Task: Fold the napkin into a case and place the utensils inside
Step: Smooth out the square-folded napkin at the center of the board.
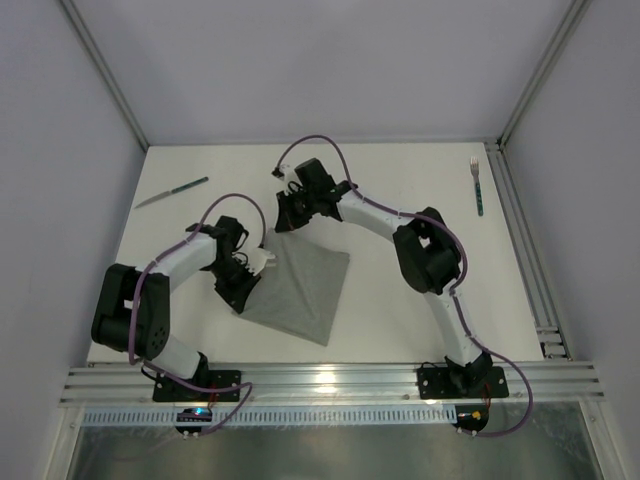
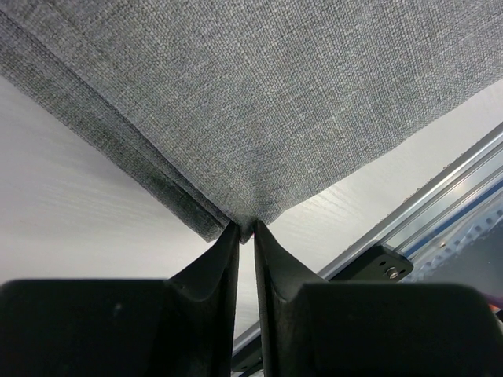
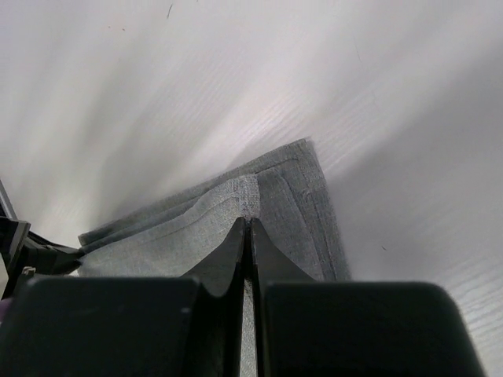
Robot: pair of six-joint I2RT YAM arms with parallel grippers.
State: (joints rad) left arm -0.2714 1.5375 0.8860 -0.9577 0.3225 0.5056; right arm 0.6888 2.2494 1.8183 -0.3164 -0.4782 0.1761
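White tabletop (image 1: 420, 190) boxed by pale walls (image 1: 300, 60); both arms bend inward over the napkin (image 1: 305, 285), left tool (image 2: 246, 229) and right tool (image 3: 248, 222) each clamped on a corner

White-and-black arms (image 1: 185, 260), purple cables (image 1: 320, 139), black claws (image 2: 246, 228)

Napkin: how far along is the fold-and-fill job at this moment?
Done: the napkin shows stacked layers at its corners, so at least one fold looks made. In hand: the left claw and the right claw are each shut on a napkin corner. Left: finishing the folds and the filling. The knife and fork lie far off, untouched.
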